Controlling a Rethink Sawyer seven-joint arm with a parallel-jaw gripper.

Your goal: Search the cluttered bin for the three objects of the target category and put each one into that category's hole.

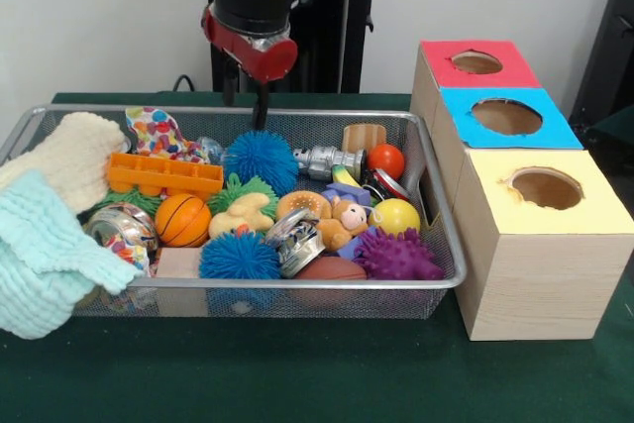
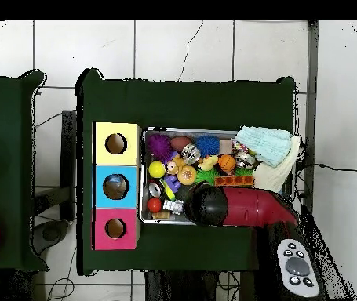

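Observation:
My gripper [image 1: 247,98] hangs open and empty over the far side of the wire mesh bin [image 1: 297,284], just above a blue spiky ball [image 1: 261,158]. In the bin lie a second blue spiky ball [image 1: 238,257], a purple spiky ball [image 1: 396,255], a yellow ball [image 1: 396,215], a red ball [image 1: 386,159] and a small basketball [image 1: 182,220]. Right of the bin stand three boxes with a red hole [image 1: 475,62], a blue hole [image 1: 507,116] and a yellow hole [image 1: 546,188]. In the overhead view the arm [image 2: 236,208] hides the gripper above the bin [image 2: 143,176].
A cream cloth [image 1: 69,156] and a mint cloth [image 1: 45,255] drape over the bin's left end. An orange plastic block [image 1: 163,175], a metal toy robot [image 1: 327,160], a yellow duck [image 1: 241,215] and shiny tins [image 1: 297,240] crowd the middle.

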